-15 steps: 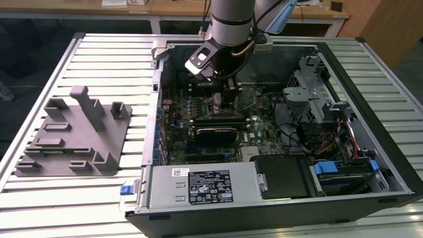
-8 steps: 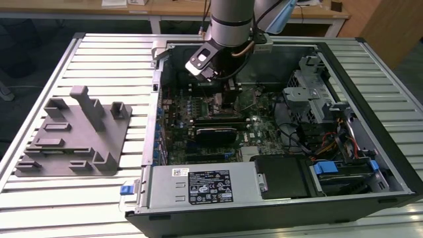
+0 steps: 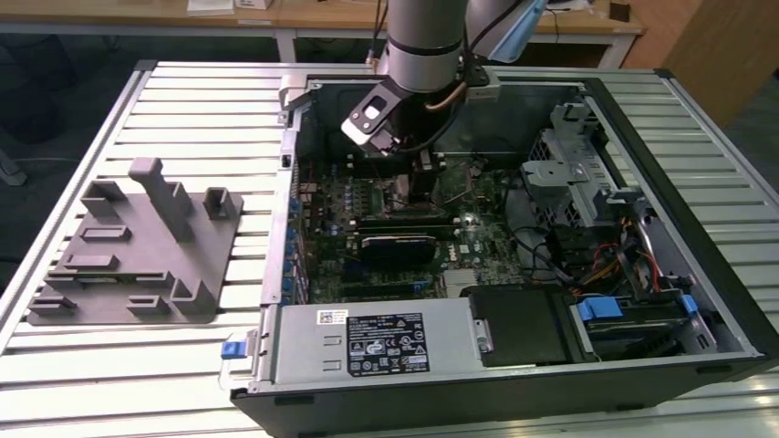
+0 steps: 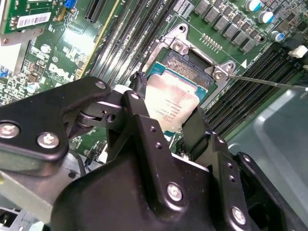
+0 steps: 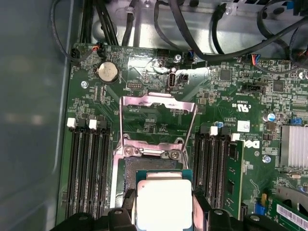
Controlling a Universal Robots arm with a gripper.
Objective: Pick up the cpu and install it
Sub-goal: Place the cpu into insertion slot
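the exterior view stands high, off the arm [image 3: 420, 36], and looks steeply down on the table [image 3: 146, 100] from some way off, so the whole open computer case [image 3: 487, 406] fits in it. both wrist views ride just behind the gripper [image 4: 166, 108] and look past it, very near to the motherboard [image 5: 221, 96]. the second wrist view is the nearer one and looks slantwise, with the black gripper body close before the lens. the first wrist view looks almost straight down on the board. both wrist views share the cpu [image 4: 171, 103] [image 5: 163, 202] between the fingers [image 4: 139, 115], the socket [image 5: 144, 151] and the memory slots [image 5: 89, 163].
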